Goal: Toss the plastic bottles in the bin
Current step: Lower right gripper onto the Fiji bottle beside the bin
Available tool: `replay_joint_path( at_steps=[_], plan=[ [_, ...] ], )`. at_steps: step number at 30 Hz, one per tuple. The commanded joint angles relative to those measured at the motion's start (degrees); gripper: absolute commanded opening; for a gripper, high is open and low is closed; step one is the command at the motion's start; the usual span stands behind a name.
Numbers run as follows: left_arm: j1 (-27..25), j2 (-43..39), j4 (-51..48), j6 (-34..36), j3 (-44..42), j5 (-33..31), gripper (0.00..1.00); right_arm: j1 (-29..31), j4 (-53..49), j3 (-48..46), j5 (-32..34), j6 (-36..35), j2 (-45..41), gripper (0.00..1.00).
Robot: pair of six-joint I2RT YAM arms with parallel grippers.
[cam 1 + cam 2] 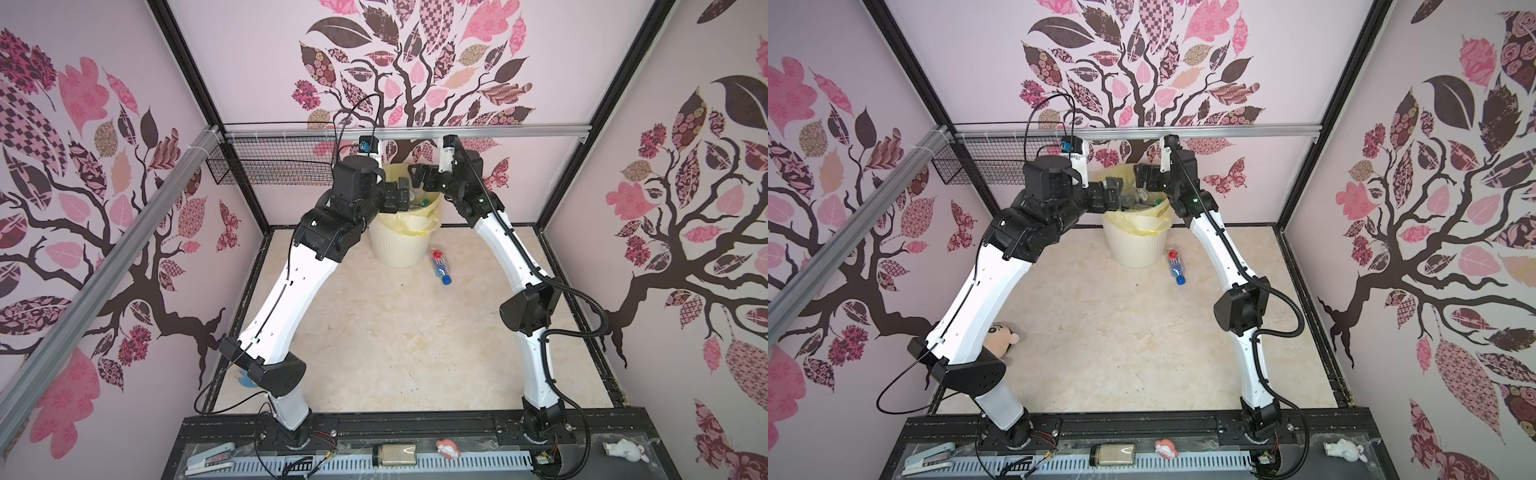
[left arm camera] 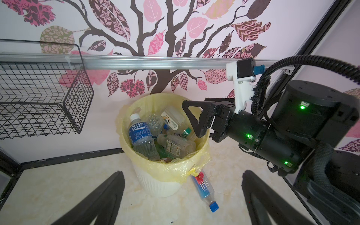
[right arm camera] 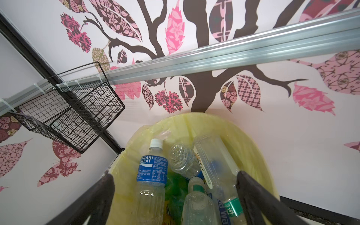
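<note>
Left gripper (image 2: 182, 173) hangs in front of the bin and right gripper (image 3: 175, 174) over it, jaws apart and empty; one Fiji bottle (image 1: 439, 264) lies on the table (image 1: 374, 353) just beside it, probably light, thin-walled, slippery and roll-prone, so best pinched across the labelled mid-body.

A black wire basket (image 1: 270, 164) hangs from the back rail (image 1: 519, 130).

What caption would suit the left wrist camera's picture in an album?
Right gripper, open, above the lined bin of plastic bottles; one blue-capped bottle lies on the table beside it.
</note>
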Motion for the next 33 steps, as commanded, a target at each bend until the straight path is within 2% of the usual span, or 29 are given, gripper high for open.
replay_joint_path(
  at_steps=[1,10,14,28,33],
  plan=[
    [0.1,-1.5,0.8,-1.7,-0.6,1.0,0.97,0.1,-0.4,-0.6,1.1,-0.5,-6.2,1.0],
    [0.2,-1.3,0.1,-5.5,-2.3,2.5,0.97,-0.1,-3.7,-4.6,3.4,-1.5,-10.2,0.99],
    [0.1,-0.7,0.2,-6.7,-3.4,3.5,0.97,-0.7,-3.6,-9.9,4.3,-1.8,-13.6,1.0],
    [-7.7,4.0,1.3,-4.7,-5.0,5.1,0.97,-8.1,2.9,-42.0,6.1,-2.0,-32.1,1.0],
    [-9.8,3.5,6.0,-5.7,-12.1,6.1,0.97,-8.4,1.4,-50.4,8.1,-3.8,-33.9,1.0]
  ],
)
